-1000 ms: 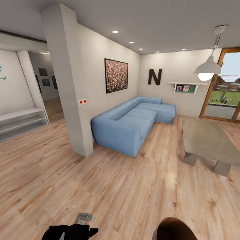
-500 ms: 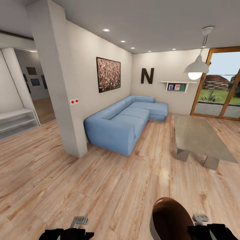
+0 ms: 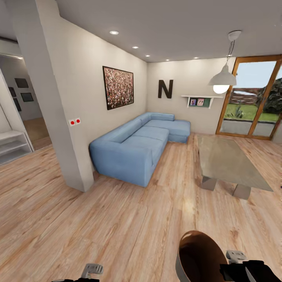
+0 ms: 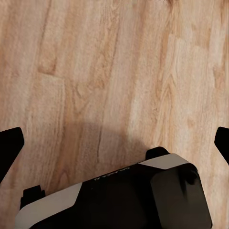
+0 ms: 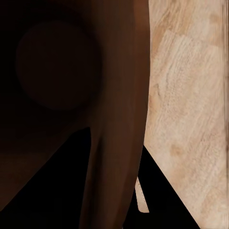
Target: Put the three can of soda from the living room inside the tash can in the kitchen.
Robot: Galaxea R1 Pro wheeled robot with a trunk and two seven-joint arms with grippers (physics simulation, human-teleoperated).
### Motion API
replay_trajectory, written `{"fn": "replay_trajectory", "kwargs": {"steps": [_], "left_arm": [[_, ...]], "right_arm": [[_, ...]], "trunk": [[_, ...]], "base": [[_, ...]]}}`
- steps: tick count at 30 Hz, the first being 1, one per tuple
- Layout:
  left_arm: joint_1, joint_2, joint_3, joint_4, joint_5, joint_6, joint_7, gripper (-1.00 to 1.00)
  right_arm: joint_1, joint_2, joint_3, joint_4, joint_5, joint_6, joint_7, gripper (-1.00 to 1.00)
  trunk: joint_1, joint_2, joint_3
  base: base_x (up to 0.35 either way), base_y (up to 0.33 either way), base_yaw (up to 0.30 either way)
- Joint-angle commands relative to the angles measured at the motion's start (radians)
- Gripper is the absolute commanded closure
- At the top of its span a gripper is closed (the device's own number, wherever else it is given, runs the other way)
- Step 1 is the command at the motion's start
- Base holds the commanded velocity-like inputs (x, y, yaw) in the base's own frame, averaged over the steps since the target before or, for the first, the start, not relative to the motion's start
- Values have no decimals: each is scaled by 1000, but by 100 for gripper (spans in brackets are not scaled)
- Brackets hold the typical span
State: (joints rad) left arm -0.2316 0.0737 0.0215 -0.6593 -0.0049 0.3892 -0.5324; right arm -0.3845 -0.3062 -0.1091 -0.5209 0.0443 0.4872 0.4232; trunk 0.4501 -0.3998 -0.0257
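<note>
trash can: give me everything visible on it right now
The trash can sits at the bottom edge of the head view, cut off by the frame, above the wood plank floor. It is a round, bucket-like bin with a thin grey rim and outer wall and a glossy copper-brown inside. No cans are visible in the part of the interior that shows. The right gripper is right against its rim; the right wrist view looks into the dark brown interior, with a finger on each side of the wall, so it appears gripped.

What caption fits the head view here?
Robot carrying the trash can on its right gripper into the living room, facing sofa and glass table.
</note>
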Motion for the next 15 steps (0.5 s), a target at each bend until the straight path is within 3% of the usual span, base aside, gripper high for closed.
{"fn": "replay_trajectory", "kwargs": {"steps": [1,15], "left_arm": [[0,0,0,1,0,-1,0,-100],[0,0,-3,3,0,-16,0,-100]], "right_arm": [[0,-1,-1,0,-16,3,7,100],[2,-4,-3,1,-16,3,8,100]], "trunk": [[0,0,0],[0,0,0]], "base": [[302,-104,-242],[251,-179,-248]]}}
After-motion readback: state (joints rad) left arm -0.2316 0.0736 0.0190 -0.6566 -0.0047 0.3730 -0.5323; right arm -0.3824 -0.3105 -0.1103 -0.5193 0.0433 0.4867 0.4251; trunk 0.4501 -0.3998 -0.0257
